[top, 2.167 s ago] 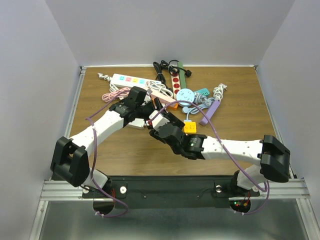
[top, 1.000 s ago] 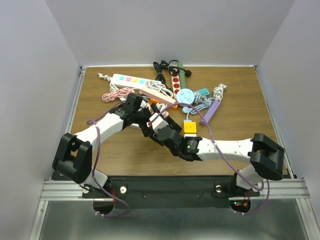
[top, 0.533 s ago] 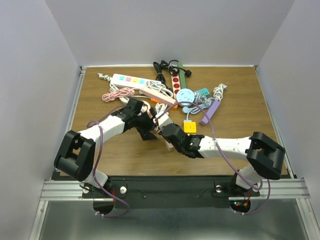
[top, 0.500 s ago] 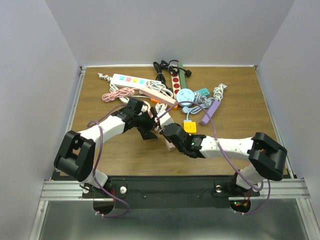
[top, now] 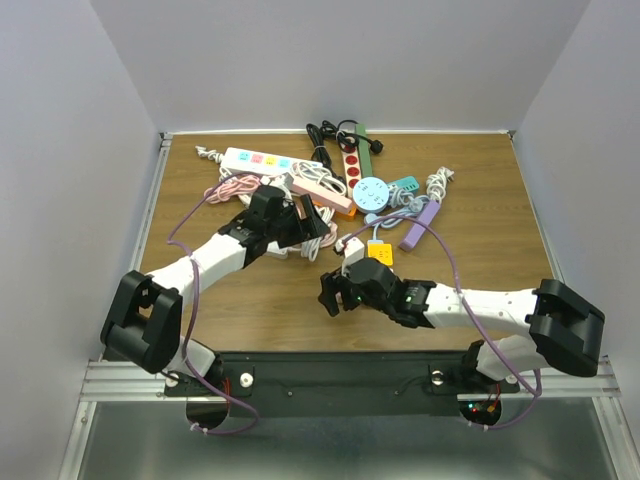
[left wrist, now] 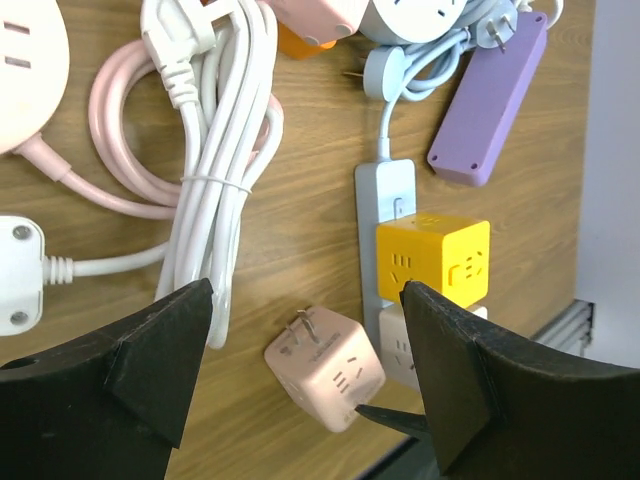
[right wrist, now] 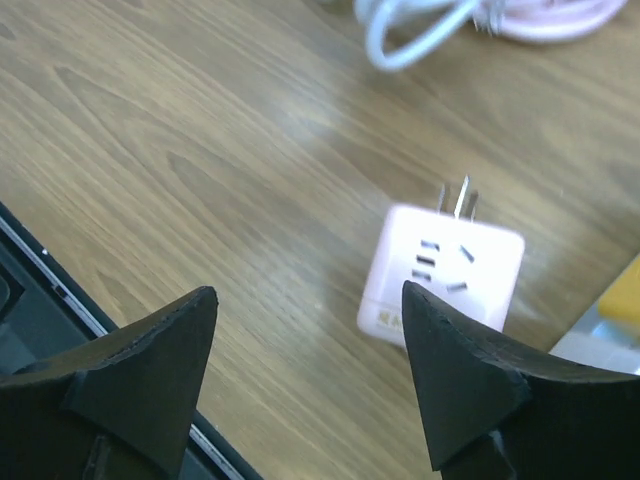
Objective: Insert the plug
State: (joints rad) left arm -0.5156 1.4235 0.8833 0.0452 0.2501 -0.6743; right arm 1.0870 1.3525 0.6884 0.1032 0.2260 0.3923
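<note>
Currently: pink cube plug (left wrist: 325,368) loose on table (left wrist: 300,250), unplugged, just beside grey strip (left wrist: 385,195) bearing yellow cube (left wrist: 432,262). Left fingers (left wrist: 150,360), right fingers (right wrist: 150,350) spread, empty. Grasp, insertion outstanding.

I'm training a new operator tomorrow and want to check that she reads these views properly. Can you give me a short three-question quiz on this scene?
1. True or false: the right gripper is holding the pink cube adapter.
2. What colour is the cube sitting on the pale grey strip? A) yellow B) pink C) blue
3. Is the left gripper open or shut?

Key:
1. False. The adapter lies loose on the table, prongs showing.
2. A, the yellow cube.
3. Open, with nothing gripped.
</note>
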